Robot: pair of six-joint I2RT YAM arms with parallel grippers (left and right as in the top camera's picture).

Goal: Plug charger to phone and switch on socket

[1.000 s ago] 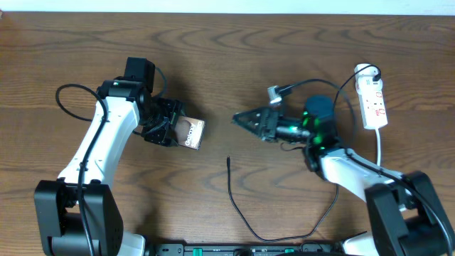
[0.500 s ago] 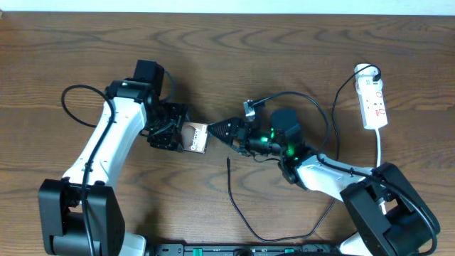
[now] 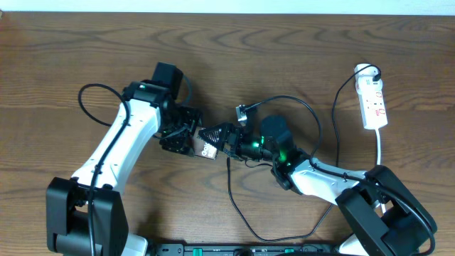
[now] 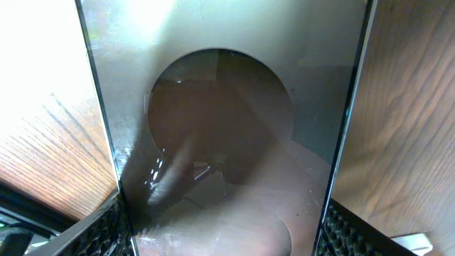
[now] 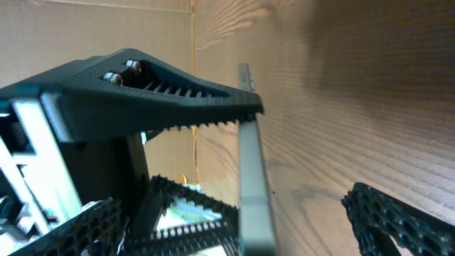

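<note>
Brown wood-grain desk (image 3: 85, 57) carries everything. At its middle the left claw (image 3: 179, 135) is clenched on the dark, flat, glossy-screened phone (image 4: 220, 142). The right claw (image 3: 215, 134) stands spread wide, either side of the phone's free end. A thin black charger cable (image 3: 229, 181) lies just below; the white power-strip socket (image 3: 374, 103) lies far right.

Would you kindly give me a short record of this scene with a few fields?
phone: held by the left tool
left tool: shut on phone
right tool: open, jaws around the phone's edge
charger: loose on table, plugged into socket
socket: far right of table, no tool near
</note>
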